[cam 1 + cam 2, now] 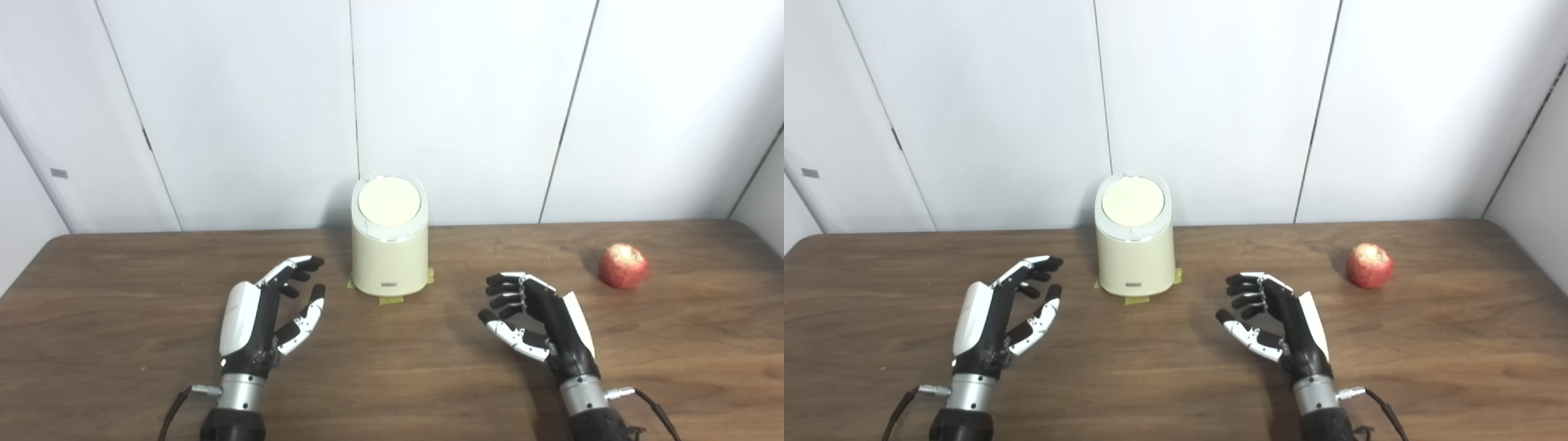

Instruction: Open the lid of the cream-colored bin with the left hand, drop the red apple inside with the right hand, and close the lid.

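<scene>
A cream-colored bin [389, 251] stands at the back middle of the wooden table, its round lid [389, 201] down and tilted toward me. A red apple [623, 265] rests on the table at the far right, well apart from both hands. My left hand [269, 312] hovers open over the table in front and to the left of the bin, palm facing inward, holding nothing. My right hand [536, 318] is open too, in front and to the right of the bin, fingers slightly curled and empty, with the apple beyond it to the right.
Yellow tape [392, 299] marks the table under the bin's base. The brown table [392, 380] runs the full width of the view, with white wall panels [465, 104] right behind it. Cables trail from both wrists.
</scene>
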`<state>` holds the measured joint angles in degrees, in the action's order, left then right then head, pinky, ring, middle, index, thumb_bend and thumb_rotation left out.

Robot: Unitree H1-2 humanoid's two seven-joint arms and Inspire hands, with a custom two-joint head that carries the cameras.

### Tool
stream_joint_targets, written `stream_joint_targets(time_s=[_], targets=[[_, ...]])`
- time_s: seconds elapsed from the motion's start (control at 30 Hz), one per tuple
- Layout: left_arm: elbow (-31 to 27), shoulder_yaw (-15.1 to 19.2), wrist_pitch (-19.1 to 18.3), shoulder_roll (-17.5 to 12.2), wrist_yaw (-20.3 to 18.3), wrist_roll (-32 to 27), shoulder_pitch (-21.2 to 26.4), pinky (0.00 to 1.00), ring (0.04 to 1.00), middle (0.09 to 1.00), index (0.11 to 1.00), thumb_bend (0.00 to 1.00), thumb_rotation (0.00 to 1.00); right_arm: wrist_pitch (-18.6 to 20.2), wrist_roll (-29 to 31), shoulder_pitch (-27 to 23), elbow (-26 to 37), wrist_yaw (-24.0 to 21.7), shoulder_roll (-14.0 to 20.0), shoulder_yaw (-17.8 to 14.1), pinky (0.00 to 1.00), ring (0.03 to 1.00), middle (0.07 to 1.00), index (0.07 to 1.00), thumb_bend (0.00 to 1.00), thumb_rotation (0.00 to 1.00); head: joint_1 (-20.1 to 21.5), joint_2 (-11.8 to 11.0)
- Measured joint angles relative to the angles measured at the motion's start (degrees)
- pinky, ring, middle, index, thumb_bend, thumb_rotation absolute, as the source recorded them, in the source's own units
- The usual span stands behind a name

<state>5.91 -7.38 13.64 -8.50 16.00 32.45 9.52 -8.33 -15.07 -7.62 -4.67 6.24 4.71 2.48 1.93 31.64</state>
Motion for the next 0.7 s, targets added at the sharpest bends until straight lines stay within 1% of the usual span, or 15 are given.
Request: stream_joint_targets(time_s=[0.07, 0.37, 0.57, 0.63, 0.7], targets=[[0.0, 0.0, -0.1, 0.0, 0.0, 0.1, 0.0, 0.55, 0.678, 0.720, 0.715, 0.27, 0.43, 0.0, 0.0, 0.0, 0.0, 0.0, 0.0, 0.0, 0.49, 0.574, 0.616, 0.620, 0.27, 0.15, 0.0, 0.0], [0.0, 0.0, -0.2, 0.0, -0.1, 0.1, 0.0, 0.56, 0.682, 0.721, 0.714, 0.27, 0.43, 0.0, 0.3, 0.0, 0.0, -0.2, 0.0, -0.1, 0.49, 0.580, 0.620, 0.623, 0.27, 0.15, -0.1, -0.1], [0.0, 0.1, -0.2, 0.0, -0.1, -0.1, 0.0, 0.55, 0.681, 0.723, 0.717, 0.28, 0.42, 0.0, 0.1, 0.0, -0.1, -0.2, 0.0, 0.0, 0.49, 0.578, 0.619, 0.625, 0.27, 0.16, -0.1, -0.3], [0.0, 0.5, -0.2, 0.0, -0.2, -0.4, 0.1, 0.57, 0.696, 0.740, 0.735, 0.32, 0.48, 0.0, 0.1, -0.1, -0.2, -0.2, 0.0, 0.0, 0.49, 0.574, 0.617, 0.623, 0.27, 0.16, 0.2, -0.1], [-0.2, 0.7, -1.2, 0.0, -0.8, -0.7, 0.0, 0.60, 0.716, 0.759, 0.756, 0.39, 0.57, -0.1, 0.1, -0.2, -0.4, -0.2, -0.1, 0.0, 0.48, 0.573, 0.617, 0.621, 0.27, 0.15, 0.1, 0.0]])
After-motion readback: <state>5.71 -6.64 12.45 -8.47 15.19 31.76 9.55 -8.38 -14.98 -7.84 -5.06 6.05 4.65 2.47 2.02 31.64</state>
